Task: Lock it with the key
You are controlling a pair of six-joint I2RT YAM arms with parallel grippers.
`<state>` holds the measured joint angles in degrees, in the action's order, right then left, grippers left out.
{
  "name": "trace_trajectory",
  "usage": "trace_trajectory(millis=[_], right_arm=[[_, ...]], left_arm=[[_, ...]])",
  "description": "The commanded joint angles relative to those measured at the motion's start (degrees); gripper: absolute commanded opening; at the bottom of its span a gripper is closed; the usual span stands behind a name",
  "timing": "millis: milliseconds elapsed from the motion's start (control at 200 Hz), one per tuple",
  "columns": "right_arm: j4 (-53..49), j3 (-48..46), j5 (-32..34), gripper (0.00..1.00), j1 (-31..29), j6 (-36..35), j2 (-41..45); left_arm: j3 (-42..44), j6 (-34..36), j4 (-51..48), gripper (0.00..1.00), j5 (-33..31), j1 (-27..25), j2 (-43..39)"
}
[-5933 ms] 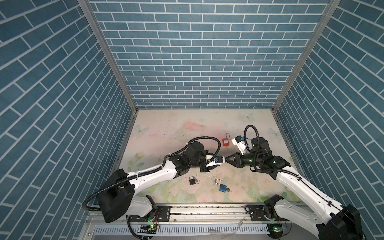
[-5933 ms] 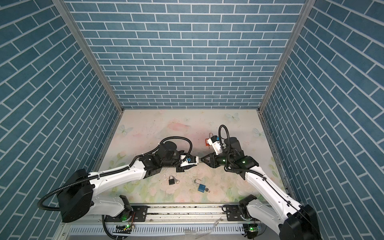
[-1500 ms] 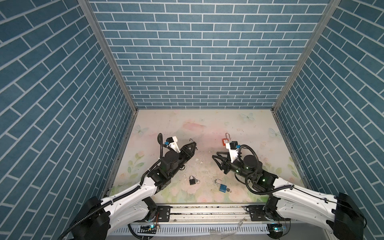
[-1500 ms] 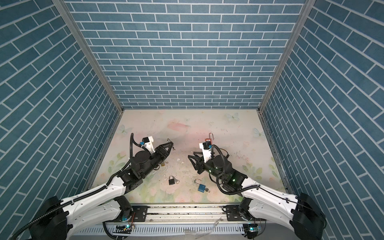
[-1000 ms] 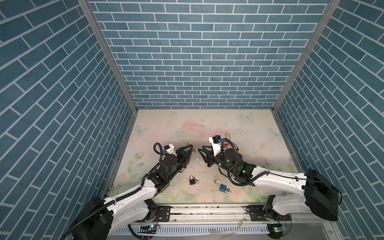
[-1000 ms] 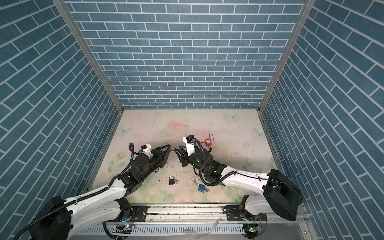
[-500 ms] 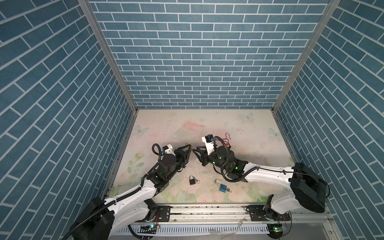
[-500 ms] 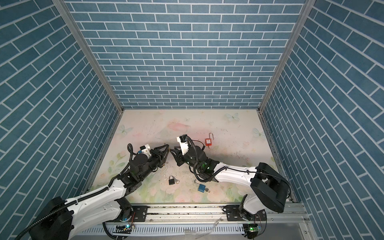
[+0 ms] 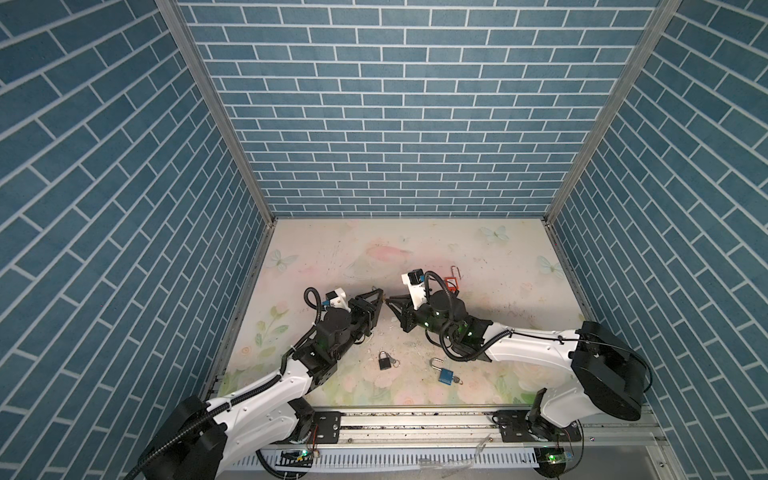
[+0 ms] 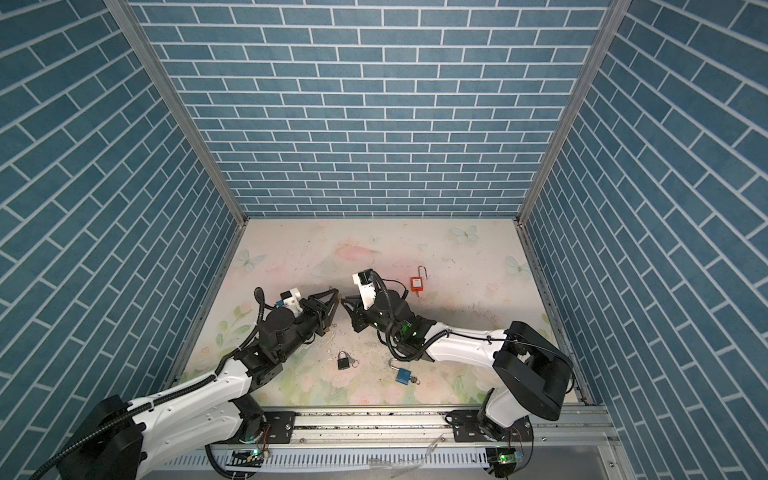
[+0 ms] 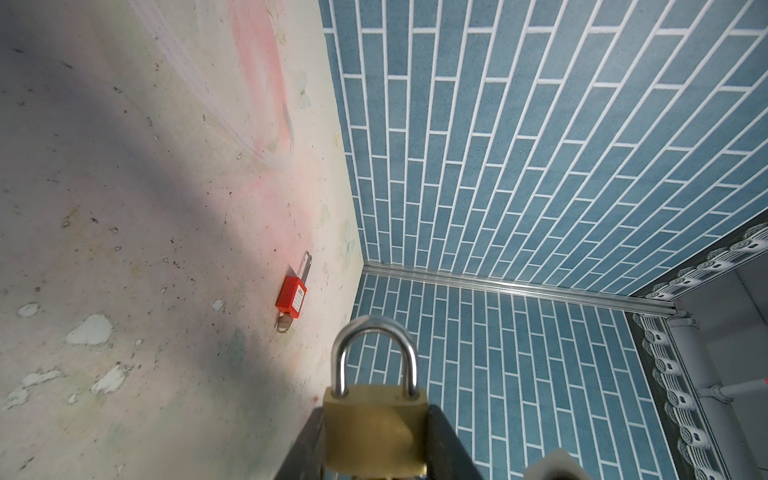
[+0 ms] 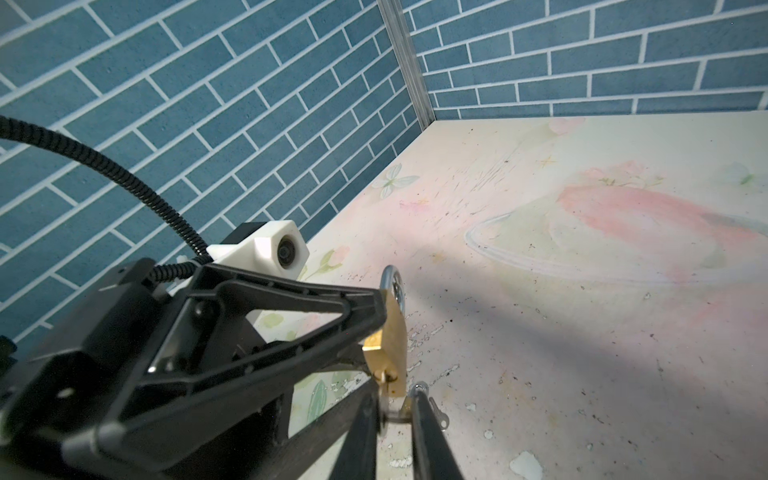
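Your left fingers (image 11: 442, 449) clamp the brass padlock (image 11: 374, 428). Your right fingers (image 12: 430, 440) pinch the key (image 12: 395, 417) at its base, shown only by the right wrist view. Beyond the left fingers, the red padlock (image 11: 291, 298) has an unreadable label.

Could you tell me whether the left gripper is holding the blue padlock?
No, the left gripper is clamped on a brass padlock, while the blue padlock lies loose on the table.

Blue brick walls (image 9: 395, 104); worn floral floor (image 9: 498, 266); aluminium corner posts (image 9: 221, 116).
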<state>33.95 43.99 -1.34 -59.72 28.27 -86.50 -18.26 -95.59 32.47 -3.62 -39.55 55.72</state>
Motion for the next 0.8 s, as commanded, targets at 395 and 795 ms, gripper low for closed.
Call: trace_trajectory(millis=[395, 795], right_arm=[[1.3, 1.0, -2.1, 0.0, 0.2, 1.0, -1.7], [1.0, -2.3, -2.4, 0.0, 0.2, 2.0, 1.1]], left_arm=[[-0.1, -0.3, 2.2, 0.03, 1.1, 0.8, 0.6], [-1.0, 3.4, 0.6, 0.04, 0.6, 10.0, 1.6]])
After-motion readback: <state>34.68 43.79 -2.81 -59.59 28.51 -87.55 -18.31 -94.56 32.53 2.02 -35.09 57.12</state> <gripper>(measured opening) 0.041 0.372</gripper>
